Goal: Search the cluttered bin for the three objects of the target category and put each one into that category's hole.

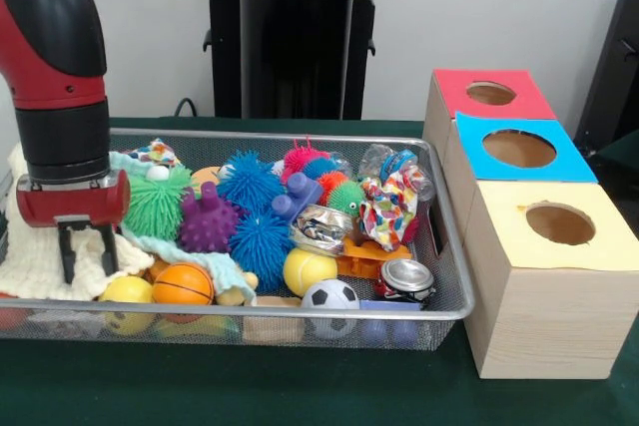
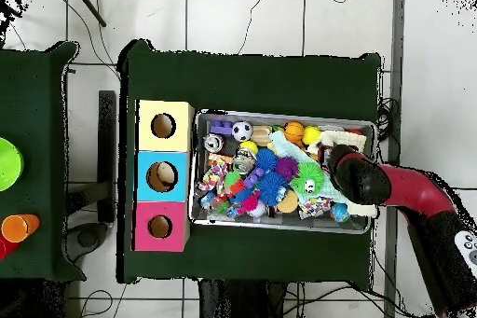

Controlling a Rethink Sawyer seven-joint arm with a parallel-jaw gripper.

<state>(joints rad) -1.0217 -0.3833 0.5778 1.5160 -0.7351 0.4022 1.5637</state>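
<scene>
Honestly, little of the job looks done from where I hang. Biggest first: the cluttered bin [image 1: 439, 311], a wide wire-mesh basket, is packed with spiky rubber balls, a small basketball [image 1: 183, 284], a soccer ball [image 1: 329, 295] and a crushed can [image 1: 406, 277]. Beside it stand three wooden boxes, and the hole [image 1: 560, 223] I need, ringed by a yellow panel, is in the one nearest the front camera; nothing shows inside it or on its lid, so I judge no cloth has gone in, though I cannot see down into it.

My gripper [image 1: 86, 246] hangs over the opposite end of the bin from the boxes, fingers apart and empty, their tips just above a cream waffle cloth [image 1: 30, 246] that looks like one of my targets. One patterned cloth [image 1: 391, 205], white with bright patches, lies bunched at the box end, well apart from me. A second patterned scrap [image 1: 152, 153] peeks out at the far rim behind a green spiky ball [image 1: 158, 204]. So all three seem left to move.

Underneath is a dark green table cover [image 1: 250, 386]. From above, the floor is pale tile with cables trailing across it, and a second green table [image 2: 33, 160] stands beyond the boxes.
</scene>
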